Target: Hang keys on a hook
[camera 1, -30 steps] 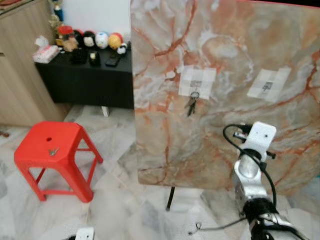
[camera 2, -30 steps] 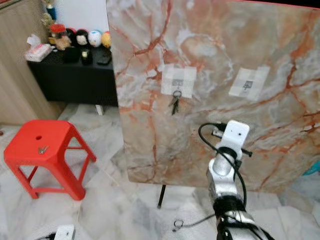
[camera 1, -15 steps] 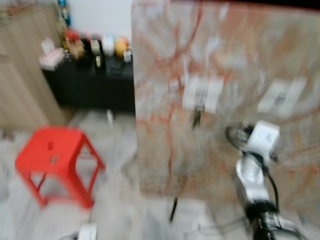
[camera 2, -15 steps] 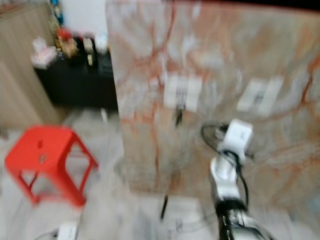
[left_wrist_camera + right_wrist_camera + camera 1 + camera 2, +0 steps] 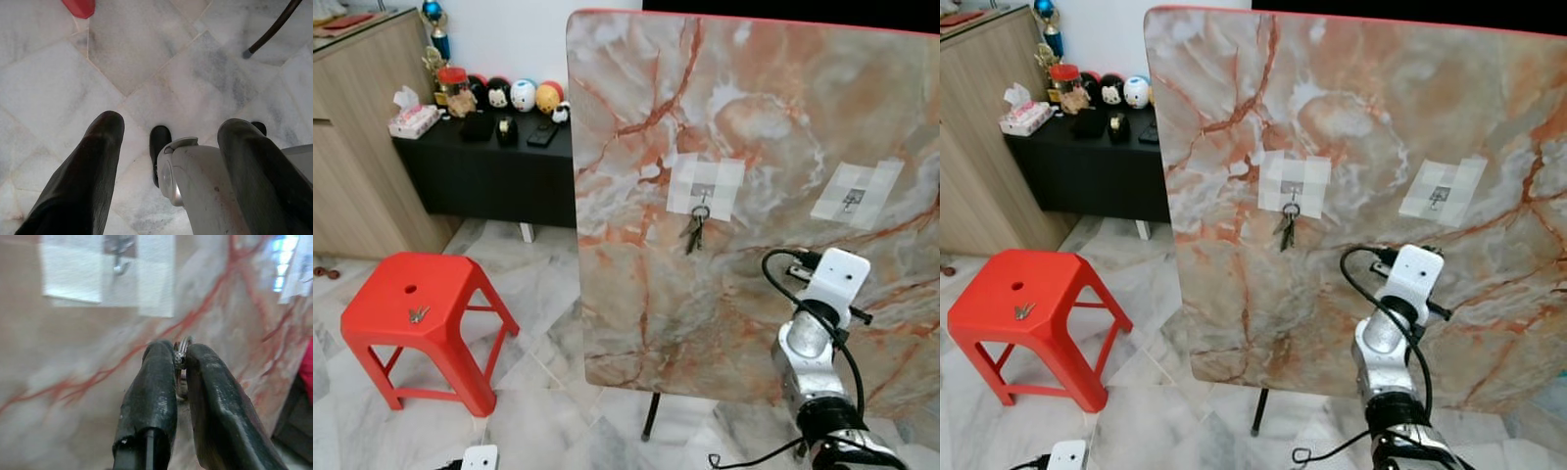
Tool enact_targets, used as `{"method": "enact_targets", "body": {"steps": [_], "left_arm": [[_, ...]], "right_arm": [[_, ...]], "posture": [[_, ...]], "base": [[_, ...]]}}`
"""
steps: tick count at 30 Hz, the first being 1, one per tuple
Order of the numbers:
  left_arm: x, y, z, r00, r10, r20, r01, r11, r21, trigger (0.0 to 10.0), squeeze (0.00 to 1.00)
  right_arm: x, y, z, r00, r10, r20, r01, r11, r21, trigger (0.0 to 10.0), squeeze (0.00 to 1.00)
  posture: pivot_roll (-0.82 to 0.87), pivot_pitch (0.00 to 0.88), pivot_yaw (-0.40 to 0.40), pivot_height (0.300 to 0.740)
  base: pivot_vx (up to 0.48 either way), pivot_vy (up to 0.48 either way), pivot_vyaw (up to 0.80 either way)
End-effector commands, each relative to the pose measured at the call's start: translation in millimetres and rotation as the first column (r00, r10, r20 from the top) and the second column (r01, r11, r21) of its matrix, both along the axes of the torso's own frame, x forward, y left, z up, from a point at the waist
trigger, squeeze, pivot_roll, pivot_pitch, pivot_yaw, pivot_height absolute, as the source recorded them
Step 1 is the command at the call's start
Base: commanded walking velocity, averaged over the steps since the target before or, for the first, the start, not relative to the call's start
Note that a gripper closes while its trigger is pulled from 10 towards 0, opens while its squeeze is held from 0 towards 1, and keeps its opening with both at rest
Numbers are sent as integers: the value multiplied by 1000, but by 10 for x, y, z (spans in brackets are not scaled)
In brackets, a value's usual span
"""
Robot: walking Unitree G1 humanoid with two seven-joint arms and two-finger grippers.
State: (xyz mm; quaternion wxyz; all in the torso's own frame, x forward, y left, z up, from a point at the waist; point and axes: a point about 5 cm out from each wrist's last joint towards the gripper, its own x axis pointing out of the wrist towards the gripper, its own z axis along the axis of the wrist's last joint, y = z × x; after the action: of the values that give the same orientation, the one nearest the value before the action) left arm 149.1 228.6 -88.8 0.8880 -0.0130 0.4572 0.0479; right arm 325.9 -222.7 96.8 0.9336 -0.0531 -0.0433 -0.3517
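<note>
My right end effector [image 5: 180,363] is pinched tight on a key ring [image 5: 182,348], which pokes out between the two black fingertips, facing the marble board [image 5: 754,127]. Right arm [image 5: 815,352] is raised in front of the board, low and toward its right side. A free hook [image 5: 120,257] sits on its white tape patch [image 5: 73,276], above the ring and well apart yet. In the head views that looks like the right-hand patch [image 5: 855,194]; judging by arm position only.

One set of keys [image 5: 693,227] already hangs on the left patch's hook [image 5: 703,194]. Another key [image 5: 417,314] lies on the red stool [image 5: 411,313], not my concern now.

Left end effector [image 5: 166,161] hangs idle over the marble floor [image 5: 146,63], fingers spread wide, nothing in them.

How I'd do this step:
- Lift and move in until the ring sits just above the hook tip.
- Keep the ring plane square to the hook so the tip passes through the opening.
- Lower onto it, let go only once the ring is seated.
- Go slow; the hook is small and the keys below the fingers are hidden from me.
</note>
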Motion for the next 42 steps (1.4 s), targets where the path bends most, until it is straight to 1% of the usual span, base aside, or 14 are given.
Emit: {"method": "enact_targets", "body": {"steps": [1, 2, 3, 7, 9, 13, 17, 20, 27, 35, 36, 42], "left_arm": [[-43, -6, -19, 1000, -3, -15, 3, 1000, -2, 10000, 0], [-42, -5, -18, 1000, -3, -15, 3, 1000, -2, 10000, 0], [-42, -5, -18, 1000, -3, -15, 3, 1000, -2, 10000, 0], [-39, -3, -17, 1000, -4, -15, 4, 1000, -1, 10000, 0], [-35, -4, -16, 1000, -3, -13, 3, 1000, -2, 10000, 0], [-33, -2, -14, 1000, -2, -12, 2, 1000, -2, 10000, 0], [-29, 0, -12, 1000, 0, -11, 0, 1000, 0, 10000, 0], [-29, 1, -12, 1000, 0, -11, 0, 1000, 0, 10000, 0], [-28, 4, -11, 1000, 0, -11, 1, 1000, 1, 10000, 0], [-29, 7, -11, 1000, -1, -11, 1, 1000, 2, 10000, 0], [-30, 9, -11, 1000, -1, -12, 1, 1000, 4, 10000, 0], [-31, 9, -11, 1000, -1, -13, 1, 1000, 5, 10000, 0]], "right_arm": [[19, -80, 132, 999, -26, 46, 28, 998, -49, 10000, 0], [32, -79, 165, 998, -19, 53, 23, 997, -71, 10000, 0], [32, -79, 165, 998, -19, 53, 23, 997, -71, 10000, 0], [69, -56, 264, 998, -3, 65, 14, 987, -161, 10000, 0], [92, -30, 347, 997, 6, 71, 13, 964, -264, 10000, 0], [105, -20, 371, 997, 5, 74, 16, 960, -280, 10000, 0], [122, -1, 397, 998, 3, 65, 19, 946, -324, 10000, 0], [121, 0, 389, 998, -6, 56, 24, 944, -329, 10000, 0], [127, -17, 285, 999, -19, -38, 5, 937, -350, 10000, 0], [152, -12, 289, 997, -14, -74, -16, 920, -392, 10000, 0], [161, -4, 296, 997, -10, -82, -24, 913, -408, 10000, 0], [185, -15, 301, 994, -11, -110, -37, 902, -430, 10000, 0]], "posture": [[25, 0, -58, 740], [22, 0, -56, 740], [22, 0, -56, 740], [25, 0, -56, 740], [30, 0, -57, 740], [28, 0, -57, 740], [30, 0, -56, 740], [30, 0, -56, 740], [30, 0, -55, 740], [31, 0, -53, 740], [30, 0, -53, 740], [31, 0, -52, 740]], "base": [[0, 0, 0], [0, 0, 0], [0, 0, 0], [0, 0, 0], [0, 0, 0], [0, 0, 0], [0, 0, 0], [0, 0, 0], [0, 0, 0], [0, 0, 0], [0, 0, 0], [0, 0, 0]]}}
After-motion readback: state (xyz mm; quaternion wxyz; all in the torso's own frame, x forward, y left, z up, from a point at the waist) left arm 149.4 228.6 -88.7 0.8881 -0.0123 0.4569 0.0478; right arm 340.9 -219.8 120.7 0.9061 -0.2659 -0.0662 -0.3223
